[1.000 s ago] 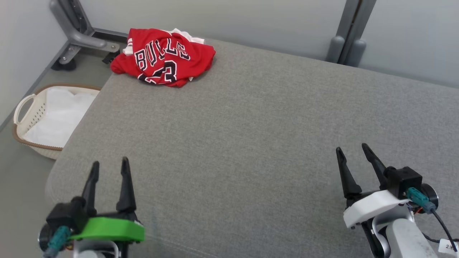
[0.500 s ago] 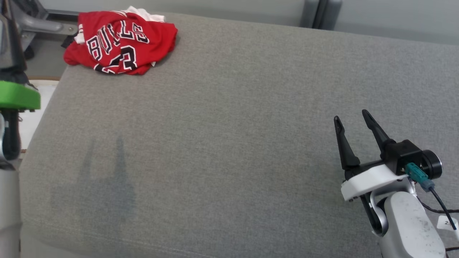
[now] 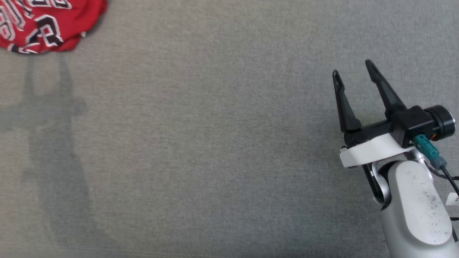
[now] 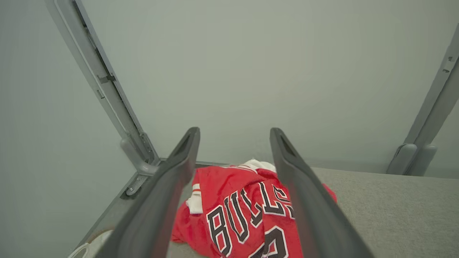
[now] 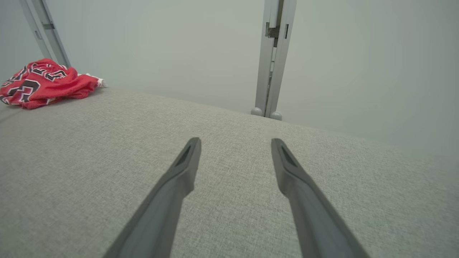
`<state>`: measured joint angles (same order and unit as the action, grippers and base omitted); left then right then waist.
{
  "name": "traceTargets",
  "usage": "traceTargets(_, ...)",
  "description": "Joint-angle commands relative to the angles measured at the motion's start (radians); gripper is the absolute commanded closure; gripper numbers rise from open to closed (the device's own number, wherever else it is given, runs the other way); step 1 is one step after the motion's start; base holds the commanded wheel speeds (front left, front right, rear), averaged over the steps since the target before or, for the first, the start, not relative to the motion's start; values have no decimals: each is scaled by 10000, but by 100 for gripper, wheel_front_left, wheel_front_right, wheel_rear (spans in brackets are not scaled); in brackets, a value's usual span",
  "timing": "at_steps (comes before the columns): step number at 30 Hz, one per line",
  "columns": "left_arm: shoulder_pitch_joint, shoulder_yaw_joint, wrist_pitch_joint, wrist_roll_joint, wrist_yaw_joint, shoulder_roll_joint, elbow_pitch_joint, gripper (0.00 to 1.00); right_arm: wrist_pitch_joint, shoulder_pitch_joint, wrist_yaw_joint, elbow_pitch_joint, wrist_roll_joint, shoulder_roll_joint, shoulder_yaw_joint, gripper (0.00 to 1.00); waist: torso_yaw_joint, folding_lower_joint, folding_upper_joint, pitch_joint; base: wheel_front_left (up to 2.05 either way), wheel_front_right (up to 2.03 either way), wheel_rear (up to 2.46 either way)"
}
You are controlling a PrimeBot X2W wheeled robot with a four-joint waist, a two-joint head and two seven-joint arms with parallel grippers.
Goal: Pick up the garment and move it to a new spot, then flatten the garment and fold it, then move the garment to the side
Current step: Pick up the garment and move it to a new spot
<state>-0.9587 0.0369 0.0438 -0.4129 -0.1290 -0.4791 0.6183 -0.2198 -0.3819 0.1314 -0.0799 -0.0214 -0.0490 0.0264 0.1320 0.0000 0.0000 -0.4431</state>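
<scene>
The garment (image 3: 43, 25) is a crumpled red jersey with black and white lettering, lying at the far left corner of the grey cushioned surface (image 3: 215, 143). My left gripper (image 4: 235, 134) is open and hovers short of the garment (image 4: 247, 211), which lies ahead between its two fingers. Its shadow falls on the fabric just below the jersey in the head view. My right gripper (image 3: 353, 70) is open and empty over the right side of the surface. In the right wrist view the gripper (image 5: 236, 143) is low above the cushion, with the garment (image 5: 43, 82) far off to the left.
A pale wall backs the surface, with grey metal frame posts (image 5: 272, 57) behind it and another post (image 4: 104, 89) at the left corner. A sliver of a white basket (image 4: 80, 249) sits on the floor beyond the surface's left edge.
The head camera has tilted down and turned right, pushing the jersey to the top left corner. My left arm has risen out of the head view toward the jersey. The right gripper stays open.
</scene>
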Motion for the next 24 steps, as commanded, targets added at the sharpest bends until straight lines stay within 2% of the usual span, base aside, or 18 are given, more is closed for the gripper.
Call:
traceTargets(1, -285, -35, 3, -147, -22, 47, 297, 0, 64, -104, -15, 225, -65, -30, 26, 0, -746, 0, 0, -1246, 0, 0, 0)
traceTargets(11, -1067, -464, 238, -1094, -22, 166, 2432, 0, 598, 184, -15, 2044, -332, -31, 245, 0, -859, 0, 0, -2236, 0, 0, 0)
traceTargets(16, -1450, -104, 464, -1244, -27, 22, 2932, 0, 778, 259, -15, 2565, -466, -30, 248, 0, -880, 0, 0, -2542, 0, 0, 0)
traceTargets(24, -2170, 481, 261, -1388, -28, -114, 3683, 0, 882, 288, -15, 2849, -486, -31, 326, 0, -1031, 0, 0, -2887, 0, 0, 0)
